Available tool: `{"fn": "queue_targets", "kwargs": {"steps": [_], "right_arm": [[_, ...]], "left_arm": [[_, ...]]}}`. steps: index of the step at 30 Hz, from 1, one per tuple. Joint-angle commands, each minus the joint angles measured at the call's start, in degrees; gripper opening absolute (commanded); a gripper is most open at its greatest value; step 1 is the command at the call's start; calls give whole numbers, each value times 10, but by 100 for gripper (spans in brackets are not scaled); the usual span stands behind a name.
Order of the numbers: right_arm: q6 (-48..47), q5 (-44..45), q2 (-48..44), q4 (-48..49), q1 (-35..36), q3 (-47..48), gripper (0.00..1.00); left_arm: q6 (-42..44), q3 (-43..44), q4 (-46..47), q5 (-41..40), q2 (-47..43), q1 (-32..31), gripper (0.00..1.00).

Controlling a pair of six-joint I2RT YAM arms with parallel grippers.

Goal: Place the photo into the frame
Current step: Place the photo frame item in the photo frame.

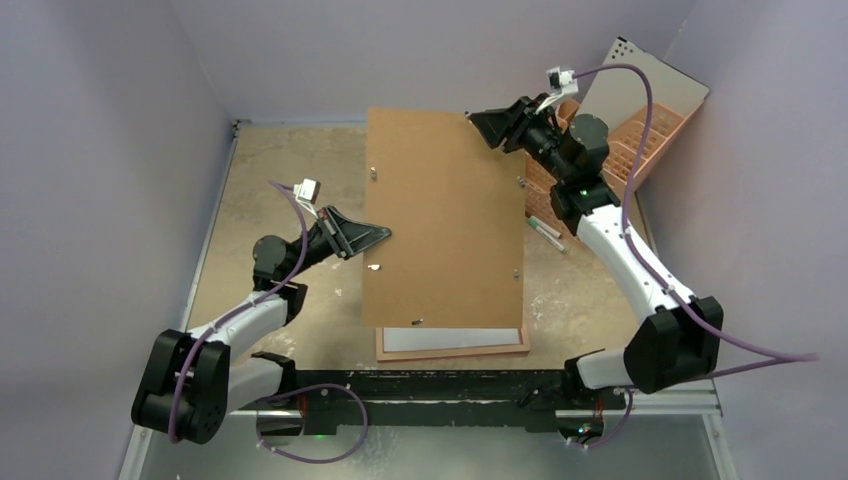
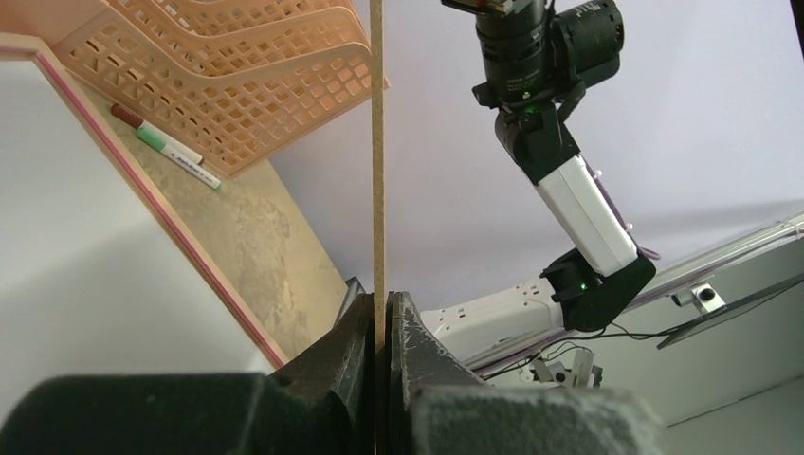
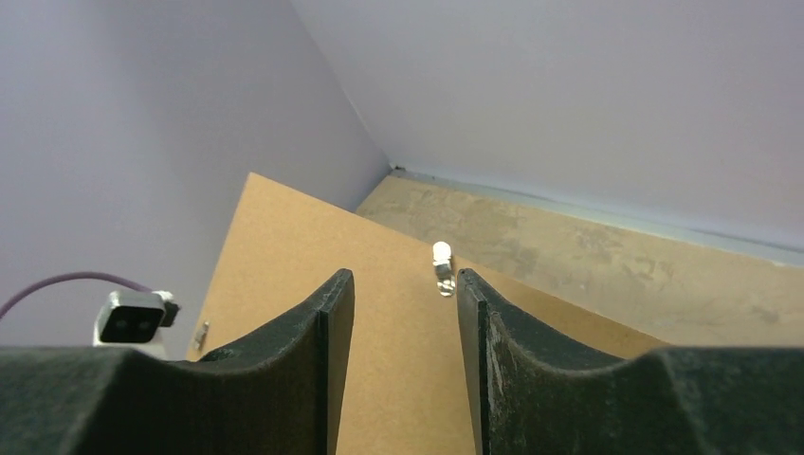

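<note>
Lavender walls enclose a speckled tan tabletop (image 1: 280, 165). The left end effector (image 1: 380, 236) is pinching the left edge of a brown backing board (image 1: 445, 220), which is raised off the tabletop. The right end effector (image 1: 474, 118) is spread at the board's far right corner. Under the board, the frame (image 1: 455, 353) lies flat at the near side, with the photo (image 1: 450, 338) inside it, white side up.
</note>
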Motion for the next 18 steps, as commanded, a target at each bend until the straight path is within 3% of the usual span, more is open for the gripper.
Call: {"fn": "queue_targets", "kwargs": {"steps": [1, 18], "right_arm": [[-10, 11, 22, 5, 2, 27, 47], [0, -87, 66, 16, 2, 39, 44]], "left_arm": [[-11, 5, 66, 0, -8, -4, 0], [1, 3, 62, 15, -3, -7, 0]]}}
